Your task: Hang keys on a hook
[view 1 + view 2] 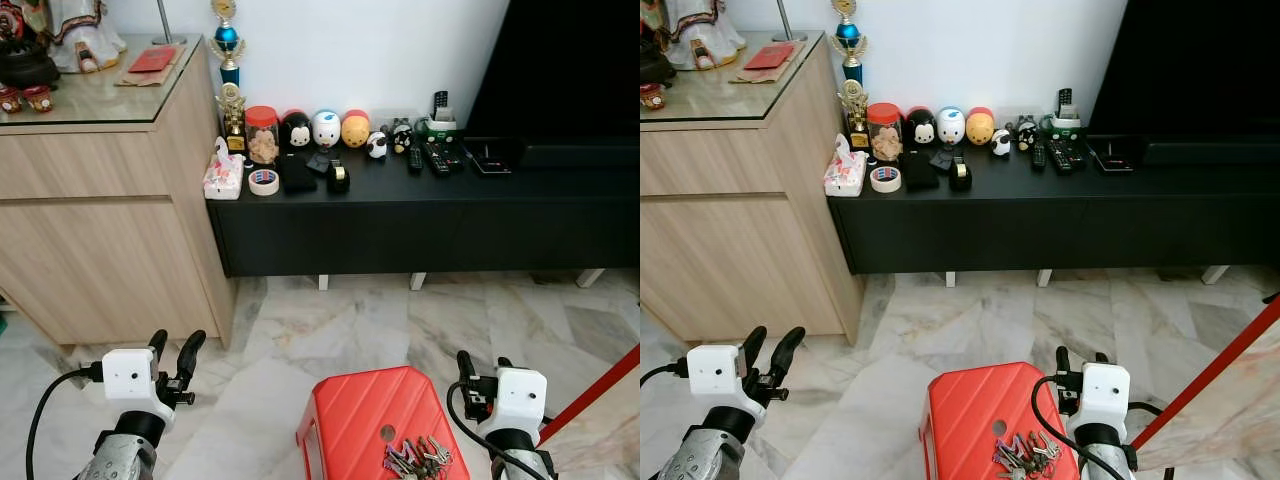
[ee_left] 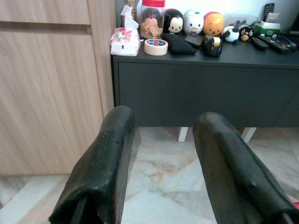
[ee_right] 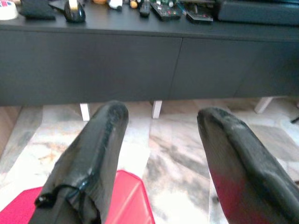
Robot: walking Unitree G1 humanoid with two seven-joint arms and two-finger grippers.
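Lying in a loose heap on the red stool, the keys sit at the stool top's 5 o'clock corner, just beside a small round hole in the plastic. The bunch appears to be many metal keys joined at a ring, so it is judged light but floppy: stiff pieces that fan out, swing and rattle once lifted. Smooth metal on smooth plastic will probably slide if nudged sideways. The best hold is judged to be the ring or the point where the keys gather, pinched from above, which leaves a loop free for a hook; the ring itself is too small to make out.

The right gripper hovers at 2 o'clock from the keys, apart from them, fingers spread with nothing between. The left gripper hangs over the marble floor at 9 o'clock from the stool, likewise spread and empty.

At 12 o'clock stands a black low cabinet carrying toys, tape and remotes, with a wooden sideboard at 10 o'clock.
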